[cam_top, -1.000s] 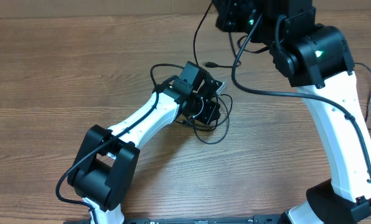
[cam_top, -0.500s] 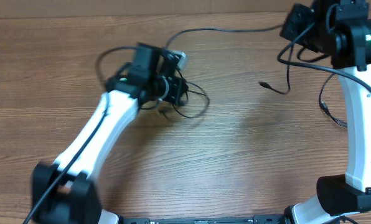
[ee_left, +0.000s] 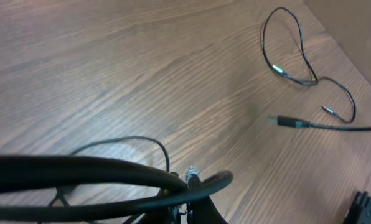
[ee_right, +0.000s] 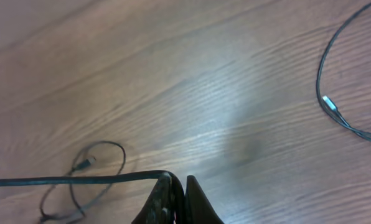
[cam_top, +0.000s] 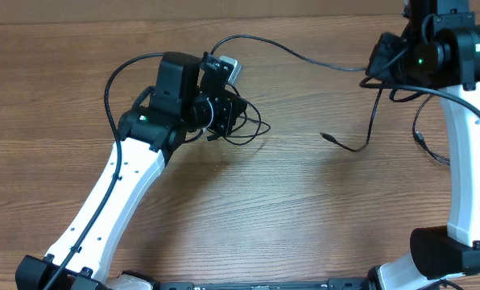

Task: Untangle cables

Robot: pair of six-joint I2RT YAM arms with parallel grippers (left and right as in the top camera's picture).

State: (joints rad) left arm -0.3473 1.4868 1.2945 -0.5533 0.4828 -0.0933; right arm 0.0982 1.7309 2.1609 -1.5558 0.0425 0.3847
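Note:
My left gripper (cam_top: 238,113) is shut on a small tangle of thin black cables (cam_top: 254,129) left of the table's middle. In the left wrist view the jaws (ee_left: 195,186) are closed with a cord (ee_left: 79,168) running across them. One cable (cam_top: 304,56) runs from that tangle to my right gripper (cam_top: 378,68), which is shut on it at the far right. Its free end hangs down to a plug (cam_top: 326,138). In the right wrist view the jaws (ee_right: 180,186) pinch this cable (ee_right: 79,180).
Another thin black cable (cam_top: 429,149) lies loose on the wooden table by the right forearm; it also shows in the right wrist view (ee_right: 327,102) and in the left wrist view (ee_left: 310,81). The left arm's own thick cable arcs above the gripper.
The right gripper pulled one cable out to the right and now holds it stretched away from the tangle. The left gripper carried the tangle left and farther back.

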